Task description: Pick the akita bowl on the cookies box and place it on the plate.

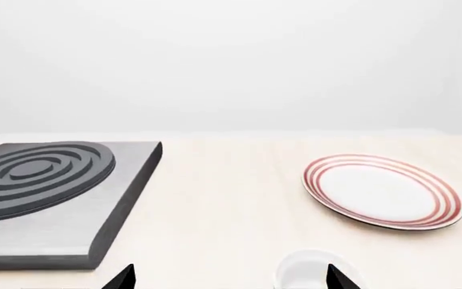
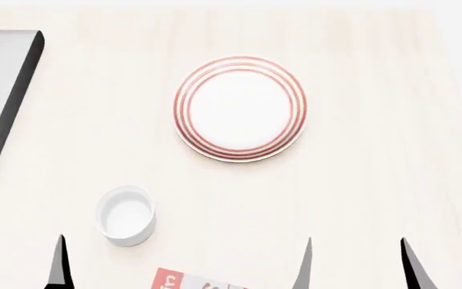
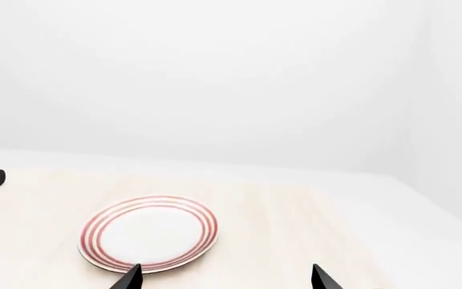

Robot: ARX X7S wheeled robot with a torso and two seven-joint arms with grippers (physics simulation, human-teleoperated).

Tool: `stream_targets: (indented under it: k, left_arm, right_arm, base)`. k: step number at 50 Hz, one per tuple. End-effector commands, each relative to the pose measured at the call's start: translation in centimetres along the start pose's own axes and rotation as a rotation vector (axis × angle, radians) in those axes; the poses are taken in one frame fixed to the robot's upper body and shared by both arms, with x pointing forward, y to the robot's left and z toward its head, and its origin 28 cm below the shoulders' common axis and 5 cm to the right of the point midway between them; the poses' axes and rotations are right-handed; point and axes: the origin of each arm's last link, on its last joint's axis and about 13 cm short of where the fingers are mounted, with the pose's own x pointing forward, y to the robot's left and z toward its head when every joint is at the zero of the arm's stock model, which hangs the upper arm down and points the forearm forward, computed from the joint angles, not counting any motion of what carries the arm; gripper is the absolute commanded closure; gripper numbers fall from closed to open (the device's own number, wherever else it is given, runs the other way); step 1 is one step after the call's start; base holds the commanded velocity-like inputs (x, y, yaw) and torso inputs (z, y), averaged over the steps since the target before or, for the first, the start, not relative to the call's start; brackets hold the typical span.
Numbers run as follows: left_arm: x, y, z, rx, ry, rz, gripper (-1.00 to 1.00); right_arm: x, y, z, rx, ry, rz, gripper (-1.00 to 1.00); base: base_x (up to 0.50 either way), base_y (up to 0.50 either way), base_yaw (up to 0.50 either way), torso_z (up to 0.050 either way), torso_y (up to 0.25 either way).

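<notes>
The plate (image 2: 240, 109), white with thin red rings, lies flat in the middle of the light wooden table; it also shows in the left wrist view (image 1: 384, 190) and the right wrist view (image 3: 149, 233). Only a red and white corner of the cookies box (image 2: 184, 282) peeks in at the near edge of the head view. The akita bowl is out of view. My left gripper (image 2: 16, 260) (image 1: 233, 278) and my right gripper (image 2: 360, 268) (image 3: 225, 278) both hang open and hold nothing, on the near side of the plate.
A plain white cup (image 2: 126, 215) (image 1: 307, 271) stands between the plate and the left gripper, near the box corner. A grey slab with raised dark concentric rings (image 1: 46, 192) (image 2: 6, 96) sits at the table's far left. The table's right edge (image 2: 456, 90) runs past the plate.
</notes>
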Motion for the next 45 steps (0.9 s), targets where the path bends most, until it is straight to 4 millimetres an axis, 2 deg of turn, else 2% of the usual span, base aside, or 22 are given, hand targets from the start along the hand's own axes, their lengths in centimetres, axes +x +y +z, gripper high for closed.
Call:
stream_targets:
  k: [1, 8, 16, 25, 34, 40, 45]
  left_arm:
    - [0.1, 0.0, 0.0, 0.013, -0.009, -0.007, -1.00]
    - [0.1, 0.1, 0.1, 0.007, -0.022, -0.008, -1.00]
    - [0.4, 0.0, 0.1, 0.010, 0.020, -0.025, -1.00]
    - [1.0, 0.1, 1.8, 0.002, 0.019, -0.097, -1.00]
    - [3.1, 0.5, 2.6, 0.024, 0.017, -0.144, -1.00]
    - [3.6, 0.6, 3.6, 0.033, -0.009, -0.175, -1.00]
    - [3.9, 0.8, 4.0, 0.018, -0.010, -0.187, -1.00]
  right_arm:
    - [0.2, -0.2, -0.3, -0.020, 0.015, -0.007, -1.00]
    - [0.2, -0.2, -0.3, -0.024, 0.013, -0.009, -1.00]
    - [0.2, -0.2, -0.3, -0.013, 0.022, 0.000, -1.00]
    - [0.6, -0.3, -0.1, -0.045, 0.073, 0.017, -1.00]
    - [0.6, -1.1, 2.6, -0.075, 0.108, 0.122, -1.00]
    - [0.5, -1.2, 3.7, -0.145, 0.135, 0.214, -1.00]
    - [0.8, -1.3, 5.5, -0.177, 0.142, 0.272, -1.00]
  base:
    - [0.00, 0.00, 0.00, 0.000, 0.000]
    - [0.00, 0.00, 0.00, 0.000, -0.192]
    - [0.00, 0.00, 0.00, 0.000, -0.005]
    - [0.00, 0.00, 0.00, 0.000, 0.000]
    - [0.00, 0.00, 0.00, 0.000, 0.000]
    - [0.00, 0.00, 0.00, 0.000, 0.000]
    - [0.00, 0.00, 0.00, 0.000, 0.000]
